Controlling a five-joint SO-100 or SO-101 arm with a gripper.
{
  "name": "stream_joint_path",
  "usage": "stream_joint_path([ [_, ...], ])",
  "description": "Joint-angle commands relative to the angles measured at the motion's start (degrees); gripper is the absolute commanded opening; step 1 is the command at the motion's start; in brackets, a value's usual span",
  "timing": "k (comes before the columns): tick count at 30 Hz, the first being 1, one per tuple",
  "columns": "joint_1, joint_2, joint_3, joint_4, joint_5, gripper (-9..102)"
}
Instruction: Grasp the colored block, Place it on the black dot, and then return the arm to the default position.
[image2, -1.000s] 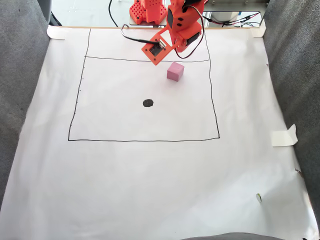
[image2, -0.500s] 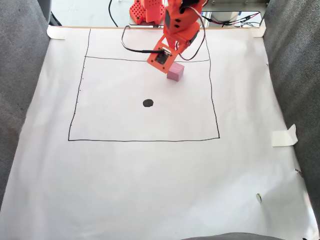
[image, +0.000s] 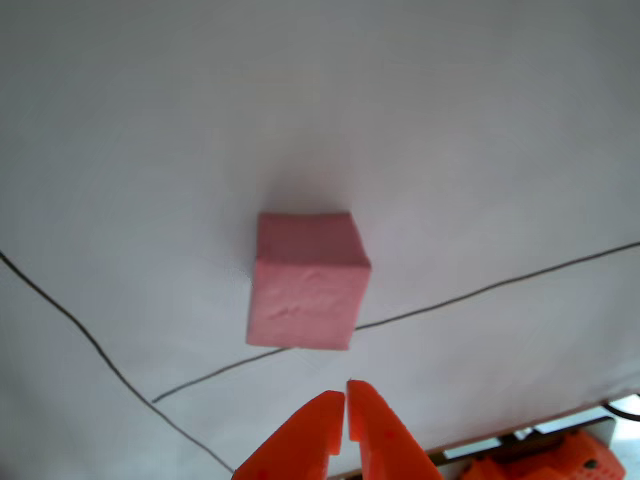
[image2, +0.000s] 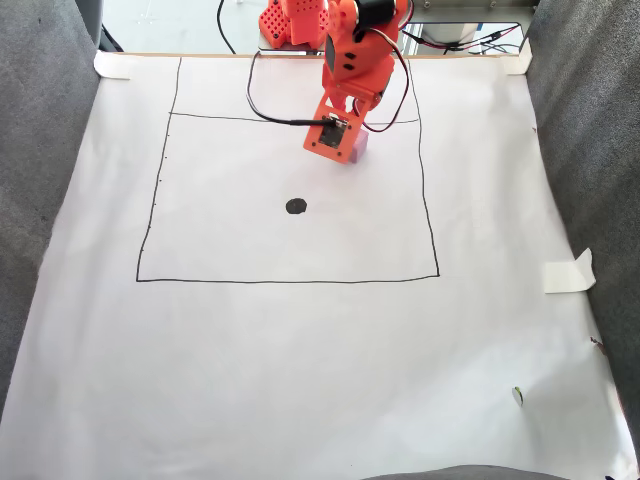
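Sat on white paper (image2: 300, 350), just inside the far line of a drawn square: a pink block (image: 305, 290), partly hidden under the orange arm (image2: 350, 60) in the fixed view (image2: 358, 150). Hovered short of the block in the other view: the gripper (image: 346, 400), its two pointed orange fingers (image: 305, 440) pressed together, holding nothing. Lay well apart from the block, nearer the square's middle: a black dot (image2: 296, 206). Judged to be the approach before the grasp. Called for next: spreading the fingers, then lowering them either side of the block.
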Motion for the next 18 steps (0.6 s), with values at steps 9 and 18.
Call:
stream_joint_path([
  [9, 0.44, 0.53, -1.67, -3.16, 0.53, 0],
  [18, 0.0, 2.11, 2.72, -7.47, 2.02, 21],
])
